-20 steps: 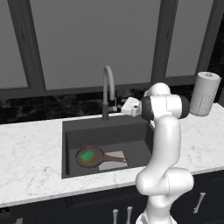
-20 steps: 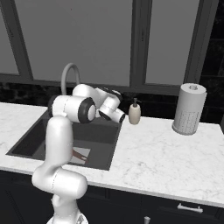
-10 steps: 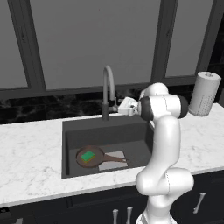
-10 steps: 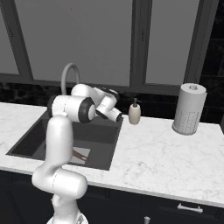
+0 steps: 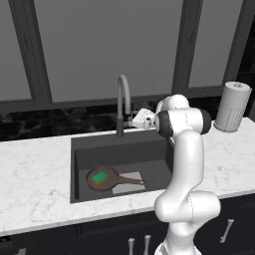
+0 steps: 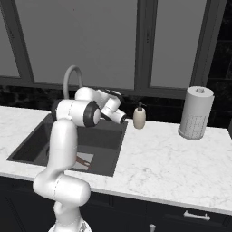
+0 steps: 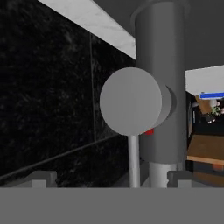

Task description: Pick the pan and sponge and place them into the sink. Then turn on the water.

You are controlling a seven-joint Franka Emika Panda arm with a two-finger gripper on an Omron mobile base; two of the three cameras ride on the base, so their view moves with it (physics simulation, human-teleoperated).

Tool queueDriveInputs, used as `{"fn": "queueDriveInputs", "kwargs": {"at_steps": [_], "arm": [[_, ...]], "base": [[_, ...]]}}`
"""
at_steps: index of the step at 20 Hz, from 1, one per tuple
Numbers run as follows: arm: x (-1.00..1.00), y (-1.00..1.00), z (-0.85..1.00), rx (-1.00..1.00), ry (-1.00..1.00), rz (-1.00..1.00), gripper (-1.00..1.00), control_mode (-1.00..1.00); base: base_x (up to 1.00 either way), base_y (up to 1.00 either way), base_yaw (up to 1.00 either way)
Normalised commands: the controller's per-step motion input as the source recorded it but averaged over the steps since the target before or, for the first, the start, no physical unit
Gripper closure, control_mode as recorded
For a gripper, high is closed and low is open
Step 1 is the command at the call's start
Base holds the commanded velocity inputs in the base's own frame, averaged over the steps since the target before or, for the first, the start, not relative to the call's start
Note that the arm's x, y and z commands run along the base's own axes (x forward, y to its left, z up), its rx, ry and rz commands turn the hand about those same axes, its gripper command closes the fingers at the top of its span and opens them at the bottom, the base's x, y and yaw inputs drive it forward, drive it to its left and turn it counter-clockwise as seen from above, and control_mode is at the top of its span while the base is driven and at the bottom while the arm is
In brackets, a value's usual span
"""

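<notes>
Faucet (image 5: 122, 99) near hand; soap bottle (image 6: 139, 116), paper towel roll (image 6: 195, 113) rightward.

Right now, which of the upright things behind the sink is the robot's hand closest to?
The tall grey gooseneck faucet. The hand is right at its lower stem, while the beige soap bottle and the paper towel roll stand further right on the counter.

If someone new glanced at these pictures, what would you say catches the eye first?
Probably the white arm's gripper reaching up close to the tall grey gooseneck faucet behind the dark grey rectangular sink. Next, the dark reddish-brown frying pan on the sink's bottom, with the small green sponge lying in it.
</notes>
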Motion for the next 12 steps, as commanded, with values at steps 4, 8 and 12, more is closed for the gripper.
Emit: {"fn": "queueDriveInputs", "kwargs": {"at_steps": [4, 8, 12], "arm": [[0.27, 0.0, 0.0, 0.0, 0.0, 0.0, -1.0, -1.0], [0.21, 0.02, 0.0, 0.0, 0.0, 0.0, -1.0, -1.0], [0.29, 0.04, 0.0, 0.0, 0.0, 0.0, -1.0, -1.0]], "base": [[0.0, 0.0, 0.0], [0.0, 0.0, 0.0], [0.0, 0.0, 0.0]]}}
